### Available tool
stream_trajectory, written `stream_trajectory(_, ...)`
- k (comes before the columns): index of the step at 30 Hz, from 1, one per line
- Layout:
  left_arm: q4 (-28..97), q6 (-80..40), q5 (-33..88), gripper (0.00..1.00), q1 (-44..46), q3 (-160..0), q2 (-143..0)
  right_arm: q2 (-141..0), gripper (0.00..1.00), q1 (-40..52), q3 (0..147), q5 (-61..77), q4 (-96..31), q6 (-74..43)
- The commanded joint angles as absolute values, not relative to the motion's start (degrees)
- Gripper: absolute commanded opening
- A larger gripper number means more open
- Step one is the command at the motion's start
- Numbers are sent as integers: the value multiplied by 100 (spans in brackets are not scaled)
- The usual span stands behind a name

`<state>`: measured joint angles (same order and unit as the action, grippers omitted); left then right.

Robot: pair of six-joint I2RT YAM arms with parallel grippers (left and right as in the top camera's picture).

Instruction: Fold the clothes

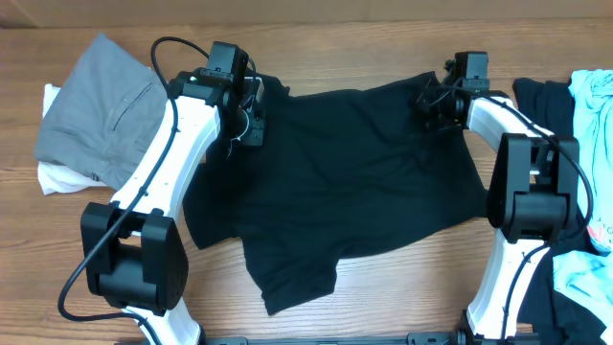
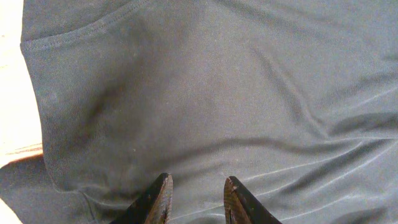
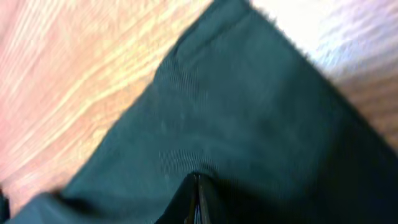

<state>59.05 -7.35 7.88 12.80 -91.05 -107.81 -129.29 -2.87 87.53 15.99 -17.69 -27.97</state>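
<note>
Item 1 — black T-shirt [image 1: 354,182]: lies spread and rumpled across the middle of the wooden table [image 1: 383,38], one sleeve pointing toward the near edge.

Item 2 — left gripper [image 1: 251,120]: sits at the shirt's far-left edge. In the left wrist view its claw [image 2: 196,199] is spread, a clear gap between the two dark fingers [image 2: 155,202], with a hemmed stretch of the shirt's fabric [image 2: 217,93] beneath and nothing clamped.

Item 3 — right gripper [image 1: 431,105]: sits at the shirt's far-right edge. In the right wrist view its claw [image 3: 196,199] is pressed together, pinching a fold of the dark cloth [image 3: 249,124], with bare wood beside it.

Item 4 — grey garment [image 1: 101,105]: at the table's left end, lying on a white garment [image 1: 57,177], apart from the shirt.

Item 5 — light-blue garments [image 1: 594,105]: heaped at the right end with another black garment [image 1: 541,96].
</note>
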Motion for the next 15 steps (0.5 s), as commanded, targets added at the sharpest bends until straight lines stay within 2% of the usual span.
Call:
stream_trajectory(1,5955,-792,751,35,1352,-9196,-10864,-13384,4,-486,8746,499,-1852,-2923)
stream_trajectory(5,5994,-790,749,41,1352,-9196,-10864,-13413,4,-875,8766,403,-1811,-2923)
stream_trajectory(8,5911,-788,746,53,1354,-9196,-10864,-13413,4,-1177,8903,624,-1946,-2919)
stream_trajectory(15,5332,-797,753,59,1352,-9019,-10886,-13399,4,-1549,9629,1640,-2823,-2206)
